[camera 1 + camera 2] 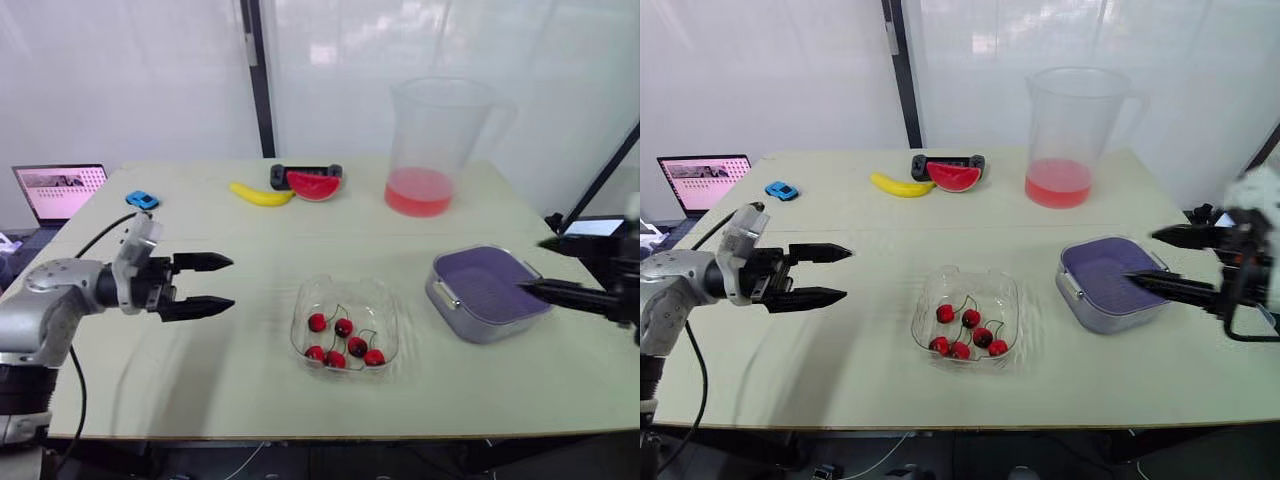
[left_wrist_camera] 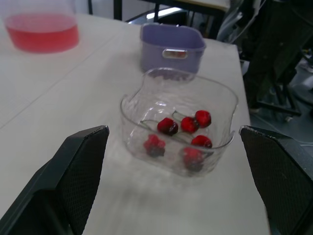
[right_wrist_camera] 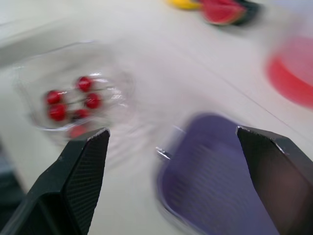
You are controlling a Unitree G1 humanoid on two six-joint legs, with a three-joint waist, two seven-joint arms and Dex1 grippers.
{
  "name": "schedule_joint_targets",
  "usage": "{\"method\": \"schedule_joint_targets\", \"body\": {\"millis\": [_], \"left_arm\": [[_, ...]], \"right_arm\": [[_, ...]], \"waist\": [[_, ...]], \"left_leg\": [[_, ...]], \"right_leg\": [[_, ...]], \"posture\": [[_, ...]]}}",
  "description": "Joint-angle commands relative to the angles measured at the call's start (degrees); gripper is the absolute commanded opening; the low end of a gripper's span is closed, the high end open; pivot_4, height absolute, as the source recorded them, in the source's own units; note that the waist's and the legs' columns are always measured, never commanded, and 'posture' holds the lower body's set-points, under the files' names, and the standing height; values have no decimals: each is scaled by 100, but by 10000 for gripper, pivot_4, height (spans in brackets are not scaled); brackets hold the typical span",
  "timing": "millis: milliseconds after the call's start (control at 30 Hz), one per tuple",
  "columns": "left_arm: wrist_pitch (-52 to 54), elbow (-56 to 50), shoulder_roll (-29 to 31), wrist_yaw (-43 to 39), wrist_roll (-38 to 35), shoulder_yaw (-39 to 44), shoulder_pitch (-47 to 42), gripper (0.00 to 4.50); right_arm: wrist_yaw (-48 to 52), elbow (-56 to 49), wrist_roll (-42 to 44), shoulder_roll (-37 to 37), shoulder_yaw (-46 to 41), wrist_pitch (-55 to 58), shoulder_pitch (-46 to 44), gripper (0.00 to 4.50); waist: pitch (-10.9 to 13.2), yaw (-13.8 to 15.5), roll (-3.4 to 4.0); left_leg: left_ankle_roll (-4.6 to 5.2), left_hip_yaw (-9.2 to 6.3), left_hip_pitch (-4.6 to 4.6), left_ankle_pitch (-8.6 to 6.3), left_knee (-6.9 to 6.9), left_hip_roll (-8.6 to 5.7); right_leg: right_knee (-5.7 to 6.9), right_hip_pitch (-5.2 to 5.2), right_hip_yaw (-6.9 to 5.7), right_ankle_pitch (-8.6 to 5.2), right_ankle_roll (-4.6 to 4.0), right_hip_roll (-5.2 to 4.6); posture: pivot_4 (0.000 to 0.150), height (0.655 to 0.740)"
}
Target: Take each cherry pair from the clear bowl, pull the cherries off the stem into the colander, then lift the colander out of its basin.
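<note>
We hold the left gripper (image 1: 231,282) apart facing the bowl (image 1: 302,300) of cherries (image 1: 343,327) and the right gripper (image 1: 1141,258) apart by the colander (image 1: 485,290), seemingly about to fetch a cherry pair.

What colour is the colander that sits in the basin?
Purple colander; the basin around it is grey. The right eye view shows it best.

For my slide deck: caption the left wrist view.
Open left gripper faces the clear bowl of cherries, purple colander beyond.
</note>
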Motion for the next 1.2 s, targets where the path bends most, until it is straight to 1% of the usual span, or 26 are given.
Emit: {"method": "schedule_joint_targets", "body": {"millis": [33, 133, 233, 300, 367, 433, 533, 633, 733, 800, 1033, 1200], "left_arm": [[-56, -387, -110, 167, -164, 199, 203, 45000], [-169, -533, -274, 379, -158, 266, 293, 45000], [-154, -823, -479, 659, -304, 380, 407, 45000], [-235, -1021, -633, 848, -325, 464, 526, 45000], [-187, -1200, -707, 960, -398, 505, 679, 45000], [-152, -1292, -714, 1023, -446, 515, 763, 45000], [-244, -1352, -706, 1154, -400, 589, 890, 45000], [-185, -1495, -684, 1308, -472, 740, 1125, 45000], [-152, -1664, -623, 1397, -483, 826, 1334, 45000], [-70, -1735, -602, 1502, -579, 884, 1369, 45000], [3, -1935, -445, 1598, -705, 961, 1576, 45000], [24, -1975, -395, 1617, -719, 917, 1591, 45000]], "right_arm": [[-339, -217, 587, -199, 1260, 114, -1307, 44048], [-526, -271, 141, 122, 2549, -181, -2538, 44048], [-416, -214, -296, 709, 4047, 168, -3990, 44048], [-298, -121, -518, 1095, 4892, 635, -4859, 44048], [-483, 103, -422, 1611, 5438, 1623, -5584, 44048], [-664, 225, -453, 1892, 5834, 2394, -6021, 44048], [-969, 412, -513, 2521, 6103, 2945, -6238, 44048], [-1556, 638, -888, 3173, 6415, 3084, -6060, 44048], [-1935, 729, -1278, 3403, 6819, 2904, -5775, 36714], [-2061, 782, -1539, 3388, 7098, 2720, -5656, 27903], [-2250, 1000, -2024, 3584, 7551, 2388, -5211, 27903], [-2254, 1179, -2305, 3688, 7707, 2177, -5101, 27903]], "waist": [[2, 2, -2], [6, 10, -9], [7, 5, -11], [8, -5, -10], [7, -7, -11], [7, 2, -14], [5, 35, -18], [3, 14, -21], [3, 20, -22], [3, 32, -22], [3, -6, -22], [3, -10, -22]], "left_leg": [[0, -4, 0, 0, 0, 0], [0, -9, -2, 0, 2, 0], [-1, -8, -6, 0, 2, -1], [-1, -7, -10, 0, 0, -1], [-1, -9, -24, 0, -3, -1], [-2, -6, -37, 1, -3, -1], [-7, -14, -63, 4, 4, -5], [-15, -13, -63, 8, 6, -6], [-20, -14, -63, 11, 3, -7], [-21, -14, -66, 12, 4, -8], [-24, -13, -69, 14, 2, -8], [-25, -11, -69, 14, 3, -9]], "right_leg": [[-2, -1, 3, 0, 0, -3], [-3, -5, 3, 0, 0, -5], [-3, -12, 5, 1, -1, -8], [0, -22, 6, 1, -1, -7], [4, -42, 9, 2, -2, -6], [12, -65, 15, 2, -3, -6], [14, -82, 7, 3, -4, -6], [20, -84, 8, 5, -6, -6], [34, -93, 8, 5, -6, -5], [36, -95, 8, 5, -6, -6], [49, -107, 9, 5, -6, -4], [55, -111, 10, 5, -6, -3]], "posture": [[1500, 7400], [1500, 7400], [1500, 7400], [1500, 7400], [1500, 7400], [1500, 7400], [1500, 7400], [1500, 7400], [1500, 7400], [1500, 7400], [1500, 7400], [1500, 7400]]}}
